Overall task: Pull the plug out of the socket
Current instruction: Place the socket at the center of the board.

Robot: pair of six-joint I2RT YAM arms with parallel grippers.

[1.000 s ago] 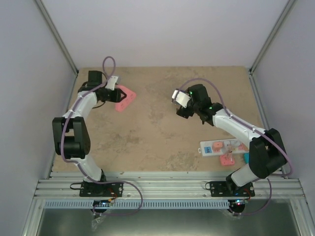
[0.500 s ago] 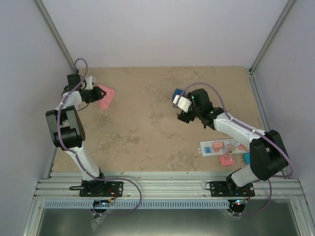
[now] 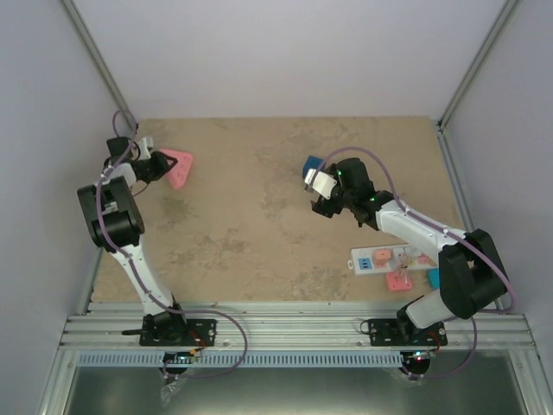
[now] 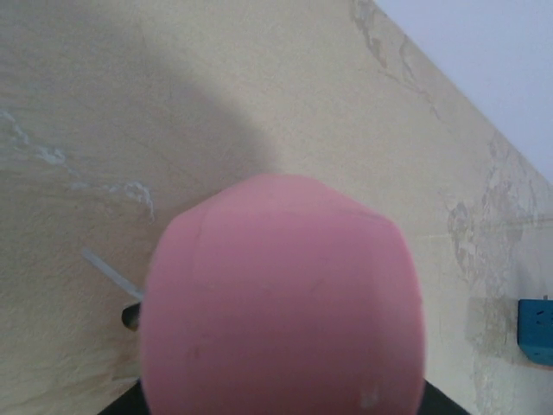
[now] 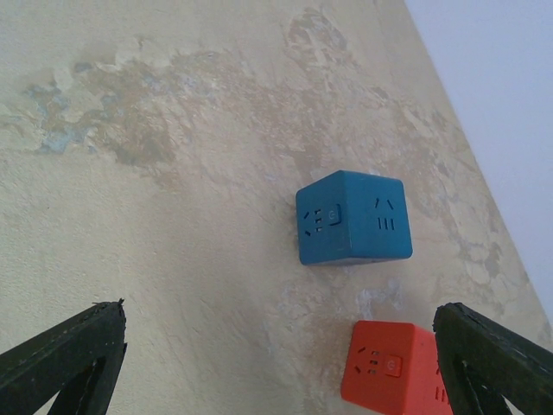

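The big tan table [image 3: 259,225] is holding everything. The left arm [image 3: 112,216] is reaching out to 10 o'clock. The right arm [image 3: 423,225] is bending over the middle of the table.

A long white strip with coloured squares is lying at 4 o'clock, close to the right arm's base. Small pink bits [image 3: 381,256] are sitting on it and beside it. I cannot tell which thing is the plug.

The left gripper [image 3: 157,164] looks like it is squeezing the socket, a pink block [image 4: 281,294], which is filling its camera. The right gripper [image 5: 278,304] is hanging wide open and holding nothing. It is hovering near a blue cube [image 5: 354,216] and a red cube [image 5: 393,367], at 1 o'clock from the table's middle.

The left gripper is holding the socket, so I think the pulling is already done. The left gripper is going to set the socket down at the table's left.
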